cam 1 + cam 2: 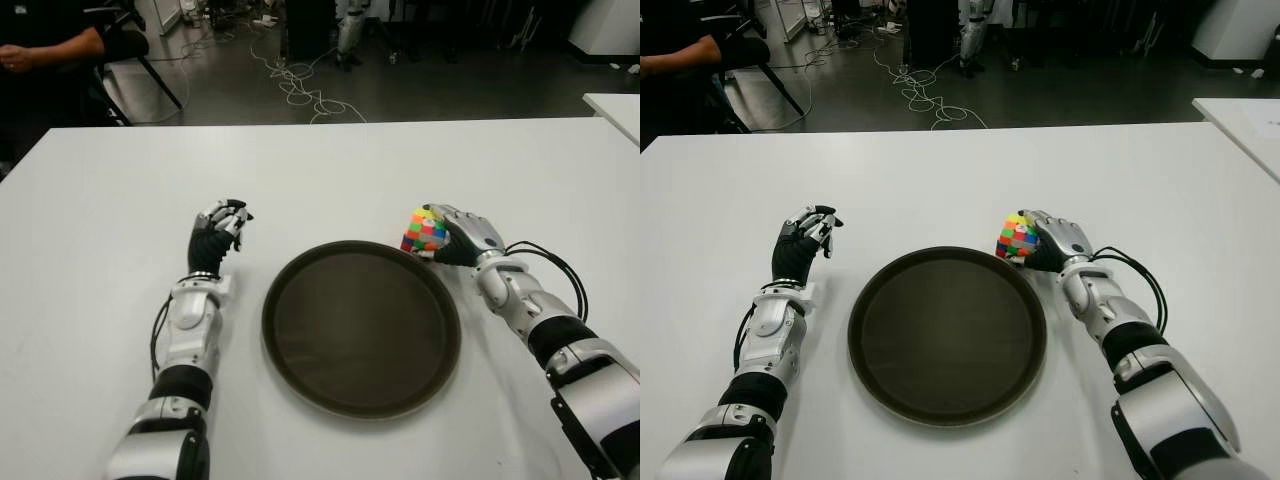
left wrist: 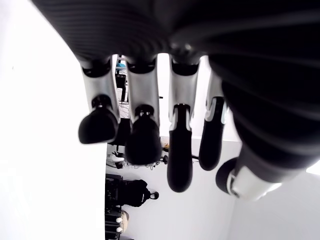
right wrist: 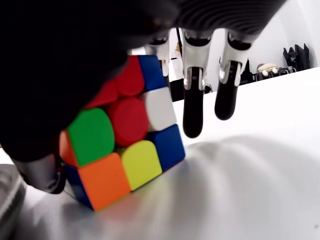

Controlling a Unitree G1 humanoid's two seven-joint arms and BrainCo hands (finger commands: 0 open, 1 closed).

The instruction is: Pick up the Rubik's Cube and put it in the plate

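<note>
Dark palm of right hand (image 3: 75,55) covering upper part of multicoloured Rubik's Cube (image 3: 120,145) in right wrist view; whether grip is closing on cube, not telling. Seated person's dark-sleeved arm (image 1: 60,48) running off picture's edge, rest hidden. Round dark brown plate (image 3: 7,192) showing only as blurred sliver at picture's edge in right wrist view.

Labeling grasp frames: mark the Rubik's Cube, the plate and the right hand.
Rubik's Cube (image 1: 424,231), left eye view, its coloured face turned to the camera.
plate (image 1: 300,352), left eye view, bare dark floor inside the rim.
right hand (image 1: 470,236), left eye view, back of the hand beside the cube.
</note>
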